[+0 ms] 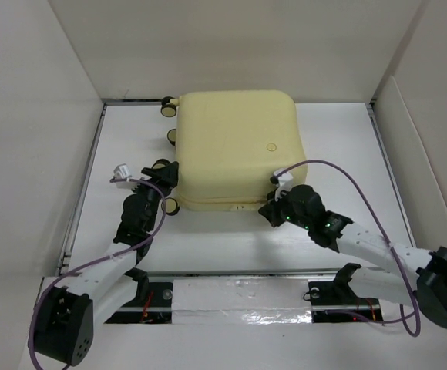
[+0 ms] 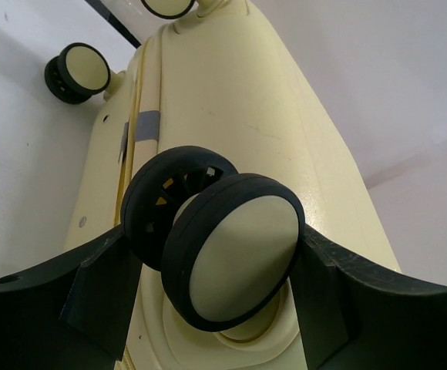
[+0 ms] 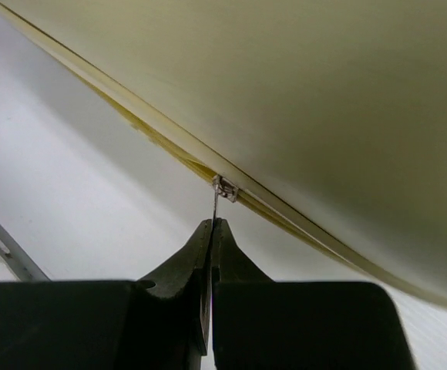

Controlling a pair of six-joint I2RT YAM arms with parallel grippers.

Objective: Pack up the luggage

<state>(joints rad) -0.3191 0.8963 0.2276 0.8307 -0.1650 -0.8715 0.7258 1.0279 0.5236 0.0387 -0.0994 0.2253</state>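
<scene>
Now my right claw (image 3: 212,225) is pinched shut on the zipper pull (image 3: 222,190) at the near edge of the luggage (image 1: 235,146), which lies just beyond, seam running sideways, while my left claw (image 2: 216,285) clamps the near-left wheel (image 2: 243,258).

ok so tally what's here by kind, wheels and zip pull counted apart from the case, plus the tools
luggage: 1
caster wheels: 4
zipper pull: 1
tools: 2 (left tool, right tool)
total: 8
</scene>
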